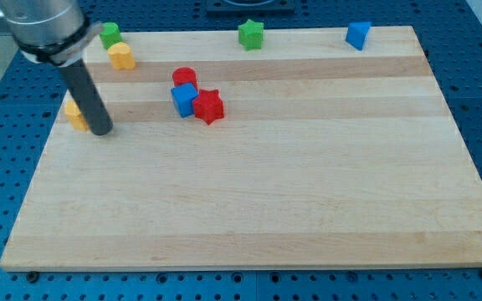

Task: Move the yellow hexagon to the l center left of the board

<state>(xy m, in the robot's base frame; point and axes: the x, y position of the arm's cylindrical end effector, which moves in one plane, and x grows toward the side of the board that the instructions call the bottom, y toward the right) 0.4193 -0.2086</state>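
A yellow block (pixel 75 115), the hexagon as far as I can make out, sits near the board's left edge, partly hidden behind my rod. My tip (pixel 102 131) rests on the board just right of it and slightly below, touching or nearly touching it. A second yellow block (pixel 121 56), rounded in shape, sits near the top left, with a green block (pixel 110 34) just above it.
A red cylinder (pixel 184 77), a blue cube (pixel 183 99) and a red star (pixel 209 106) cluster left of centre. A green star (pixel 250 34) sits at the top edge, a blue block (pixel 357 35) at the top right. The wooden board (pixel 266 209) lies on blue pegboard.
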